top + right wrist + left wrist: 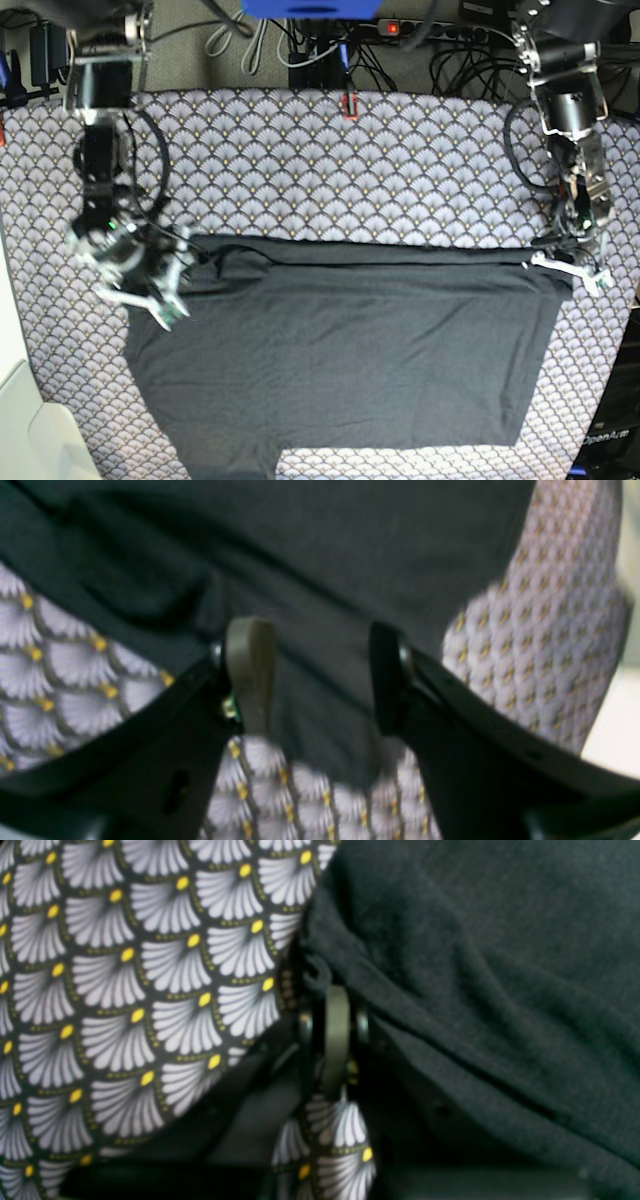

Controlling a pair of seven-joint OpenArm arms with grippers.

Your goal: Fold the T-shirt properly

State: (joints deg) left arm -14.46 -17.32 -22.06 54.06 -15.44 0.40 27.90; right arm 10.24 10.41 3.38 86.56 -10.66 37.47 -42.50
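The dark charcoal T-shirt (pixel 340 350) lies flat on the table, with its far part folded over along a straight edge. My right gripper (pixel 178 262) is at the left end of that fold. In the right wrist view it (pixel 320 675) is open, with shirt fabric (pixel 300 540) lying between its jaws. My left gripper (pixel 548 262) is at the right end of the fold. In the left wrist view it (pixel 334 995) looks shut on the bunched shirt edge (pixel 500 965). No logo shows.
The scallop-patterned grey tablecloth (pixel 350 170) covers the table around the shirt and also shows in both wrist views (pixel 125 990) (pixel 550 630). Cables and a power strip (pixel 400 28) run along the far edge. A white object (pixel 30 430) sits at the front left corner.
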